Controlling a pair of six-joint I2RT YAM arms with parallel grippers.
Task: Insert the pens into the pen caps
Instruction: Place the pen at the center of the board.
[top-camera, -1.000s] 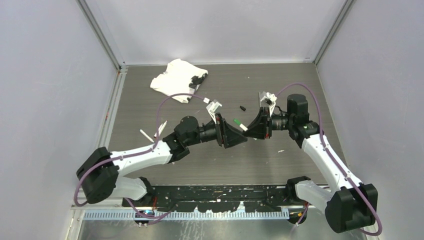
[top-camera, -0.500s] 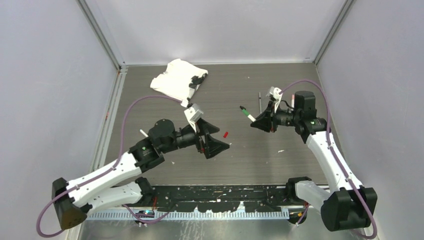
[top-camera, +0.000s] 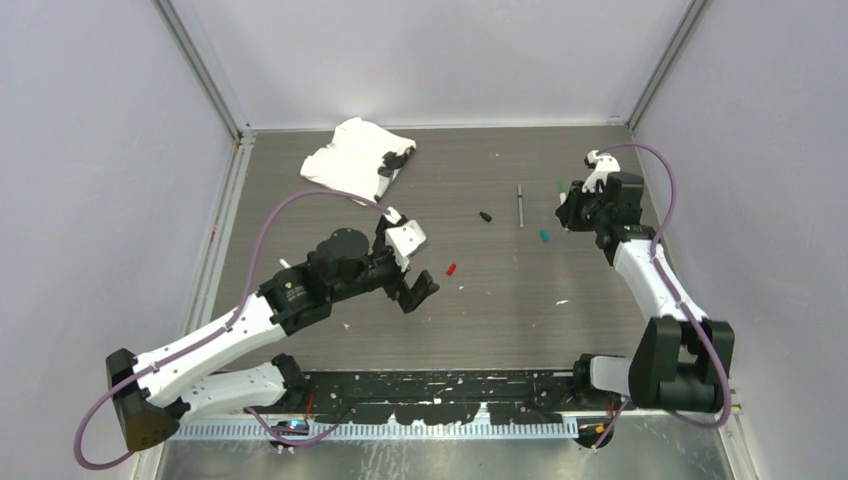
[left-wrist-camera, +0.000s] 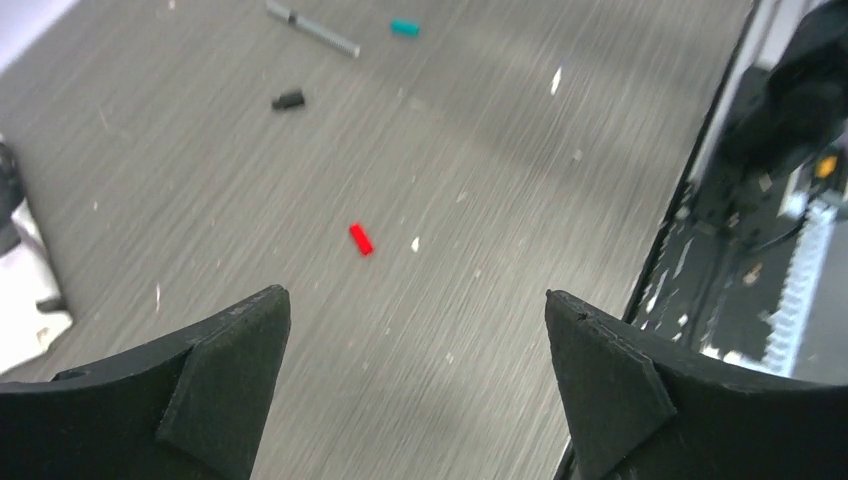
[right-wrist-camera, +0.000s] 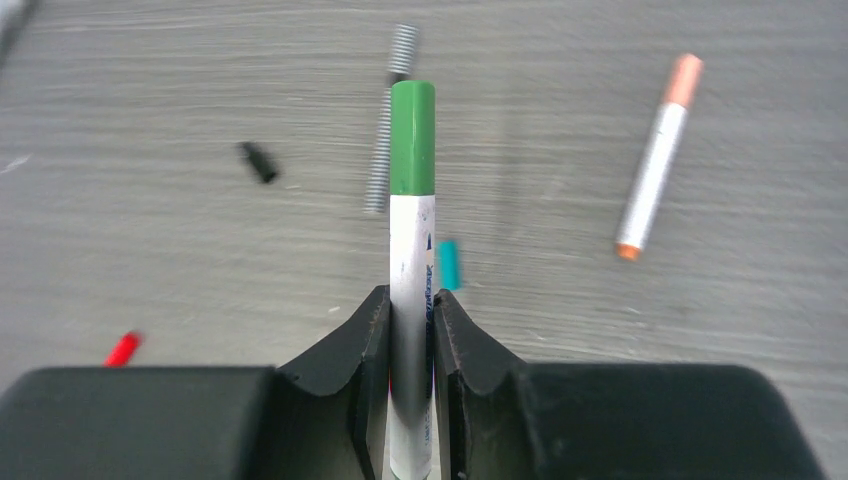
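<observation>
My right gripper (right-wrist-camera: 412, 300) is shut on a white pen (right-wrist-camera: 412, 250) that wears a green pen cap (right-wrist-camera: 412, 135); in the top view this gripper (top-camera: 571, 206) hovers at the far right. My left gripper (left-wrist-camera: 415, 310) is open and holds nothing, left of centre above the table (top-camera: 420, 290). A red cap (top-camera: 451, 268) lies just beyond its fingers (left-wrist-camera: 361, 239). Loose on the table are a black cap (top-camera: 485, 216), a slim grey pen (top-camera: 520, 205) and a teal cap (top-camera: 544, 236). A pen with a salmon cap (right-wrist-camera: 655, 160) lies to the right in the right wrist view.
A crumpled white cloth (top-camera: 350, 160) with a dark object on it lies at the back left. White flecks dot the grey table (top-camera: 480, 310). The black base rail (top-camera: 440, 385) runs along the near edge, and grey walls enclose the table on three sides.
The grippers parted from the centre. My left gripper opened and drew back to the left. My right arm carried the green-capped pen to the far right. The red cap came into view.
</observation>
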